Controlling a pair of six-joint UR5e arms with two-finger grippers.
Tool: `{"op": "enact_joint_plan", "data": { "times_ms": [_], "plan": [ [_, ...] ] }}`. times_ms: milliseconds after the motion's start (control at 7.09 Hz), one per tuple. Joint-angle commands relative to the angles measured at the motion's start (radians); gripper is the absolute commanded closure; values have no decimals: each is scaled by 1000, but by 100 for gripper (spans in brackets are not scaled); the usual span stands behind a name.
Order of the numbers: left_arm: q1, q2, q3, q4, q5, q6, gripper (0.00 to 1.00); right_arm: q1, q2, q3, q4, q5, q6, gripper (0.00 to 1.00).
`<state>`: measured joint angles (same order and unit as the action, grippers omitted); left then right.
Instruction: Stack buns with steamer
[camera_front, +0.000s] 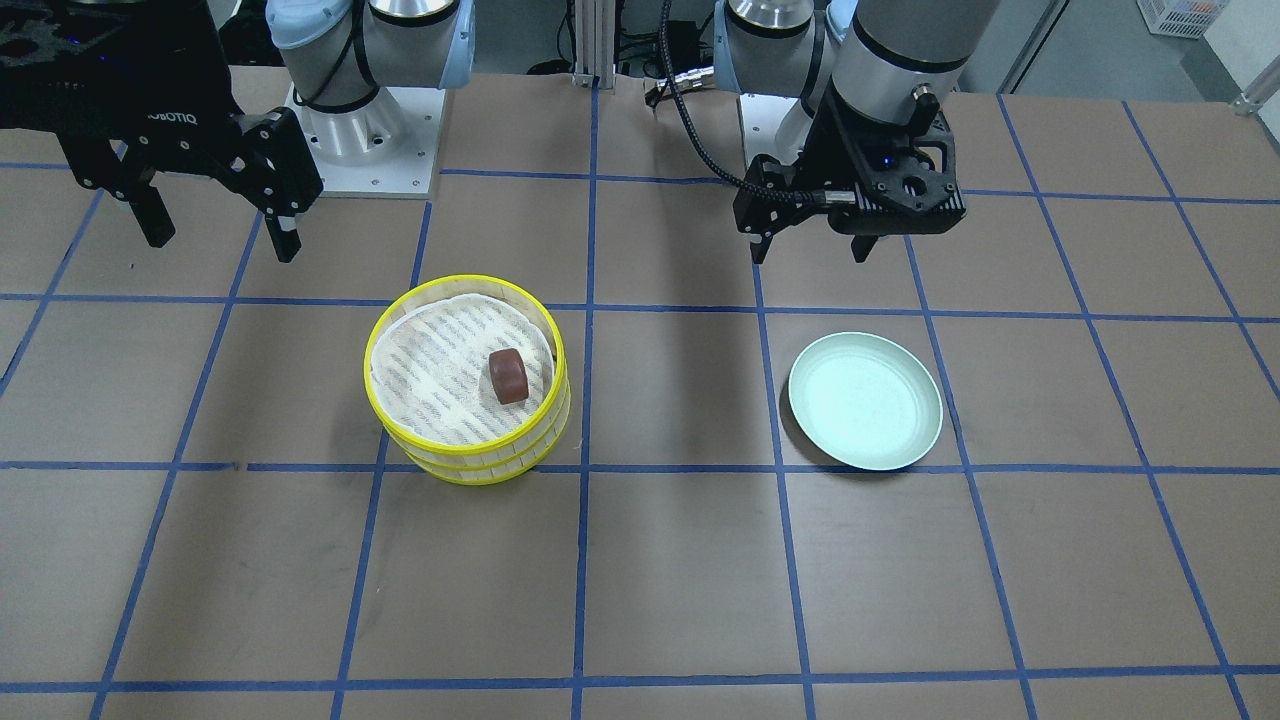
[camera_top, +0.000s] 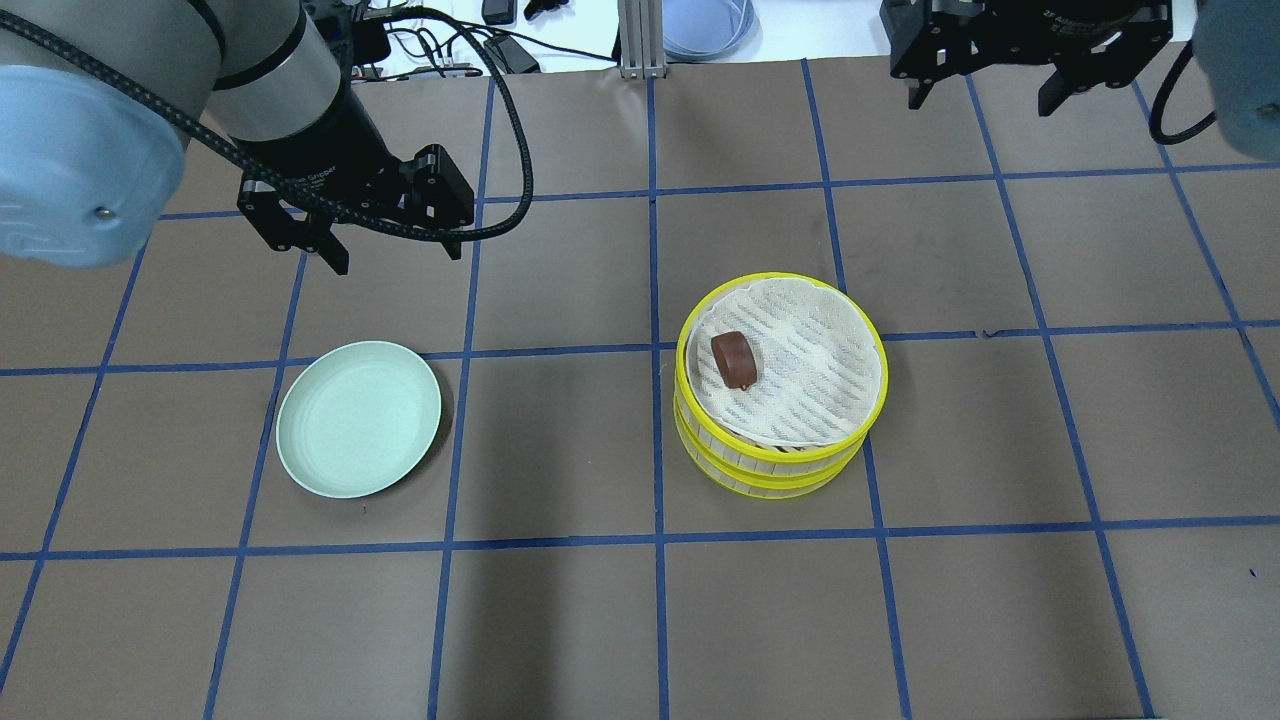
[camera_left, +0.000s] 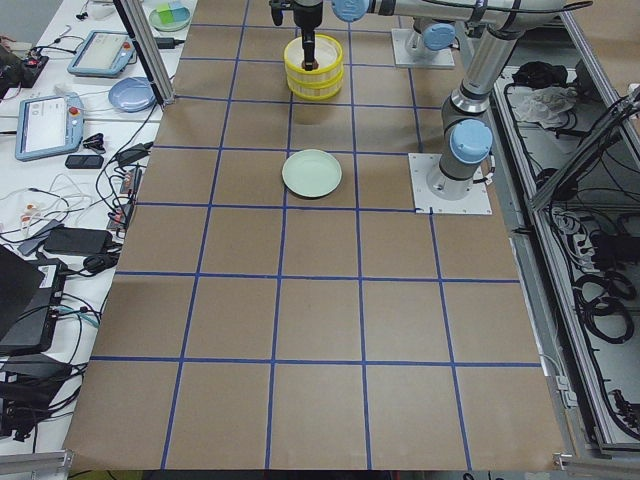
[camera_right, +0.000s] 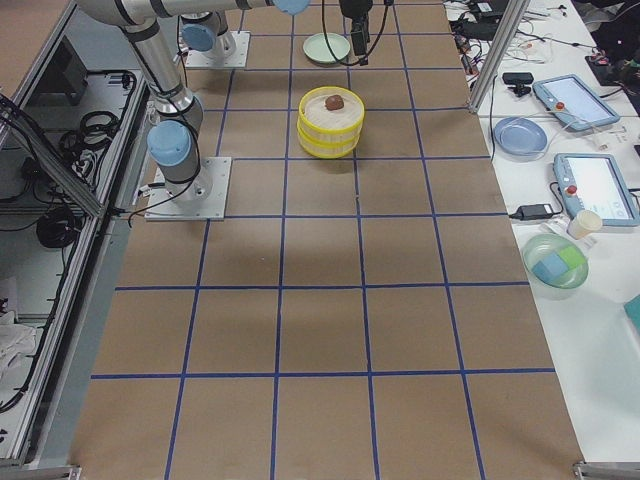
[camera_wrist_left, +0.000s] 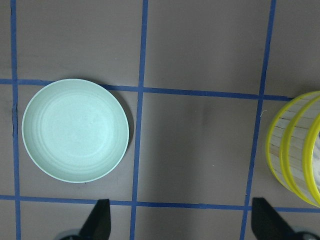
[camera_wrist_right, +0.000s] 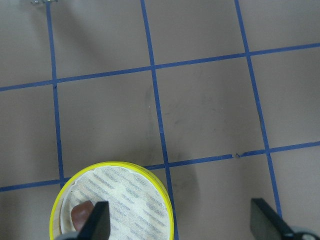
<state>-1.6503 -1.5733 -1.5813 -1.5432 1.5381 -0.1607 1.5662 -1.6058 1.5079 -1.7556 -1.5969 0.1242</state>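
Note:
A yellow two-tier steamer (camera_front: 480, 462) with a white liner stands on the table; it also shows in the overhead view (camera_top: 770, 470) and in both wrist views (camera_wrist_left: 292, 150) (camera_wrist_right: 120, 163). A dark reddish-brown bun (camera_front: 508, 376) lies on the liner of the top tier (camera_top: 735, 360) (camera_wrist_right: 80, 216). The cream-white bun is not in view. The pale green plate (camera_front: 865, 400) (camera_top: 358, 418) (camera_wrist_left: 75, 130) is empty. My left gripper (camera_front: 808, 245) (camera_top: 395, 262) (camera_wrist_left: 182, 222) is open and empty, raised behind the plate. My right gripper (camera_front: 222, 242) (camera_top: 982, 100) (camera_wrist_right: 181, 225) is open and empty, raised away from the steamer.
The brown table top (camera_top: 560, 620) is marked with a blue tape grid. The arm bases (camera_front: 370, 150) stand at the robot's edge. Tablets, cables and dishes (camera_right: 520, 135) lie on the side bench beyond the operators' edge.

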Motion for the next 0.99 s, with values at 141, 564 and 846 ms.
{"op": "enact_joint_plan", "data": {
  "times_ms": [141, 564, 846],
  "plan": [
    [4, -21, -48, 75, 14, -2, 0, 0, 0, 12, 24, 0, -2, 0],
    [4, -42, -55, 94, 63, 4, 0, 2, -8, 14, 83, 0, -3, 0],
    [4, -59, -62, 95, 66, 4, 0, 2, -9, 12, 123, 0, -3, 0]
  ]
}}
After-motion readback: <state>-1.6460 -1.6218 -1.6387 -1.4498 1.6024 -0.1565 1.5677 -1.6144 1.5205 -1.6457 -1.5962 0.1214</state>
